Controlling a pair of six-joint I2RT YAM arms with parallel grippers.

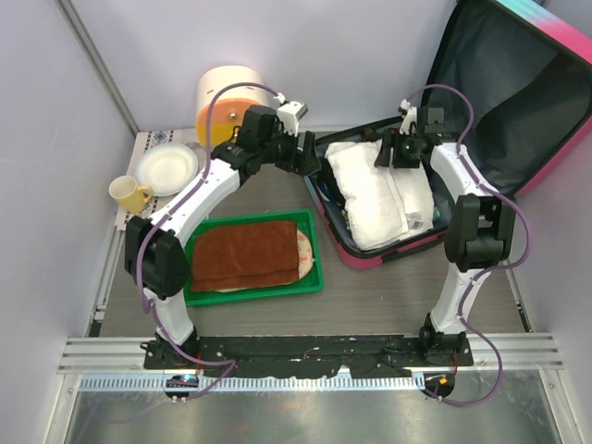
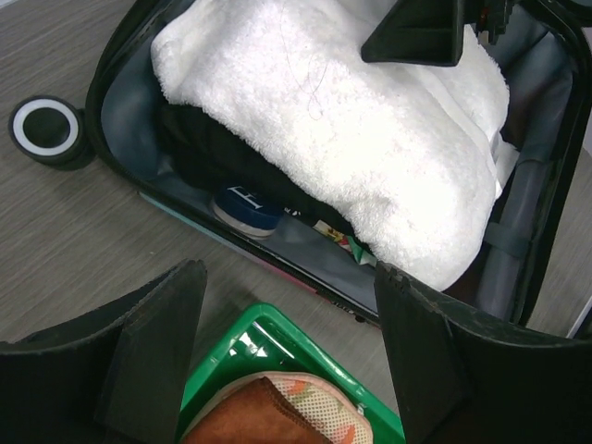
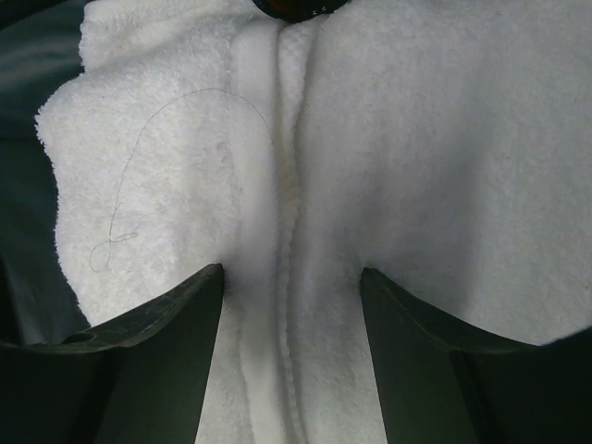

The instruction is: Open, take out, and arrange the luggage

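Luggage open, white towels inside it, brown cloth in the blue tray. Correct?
One slip: the tray is green, not blue, as the top external view shows. The rest stands: the luggage is open, white towels lie inside it, and the brown cloth lies in the tray.

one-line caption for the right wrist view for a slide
Right arm's open fingers straddle a fold of the white towel packed in the luggage.

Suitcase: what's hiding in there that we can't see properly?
- Dark bundle, left wrist view: the white towel covers most of it.
- Round blue thing, same view: half under the bundle, its print too small.
- Suitcase floor, top view: mostly hidden by the white towel.
- Right wrist view: towel fills the frame.
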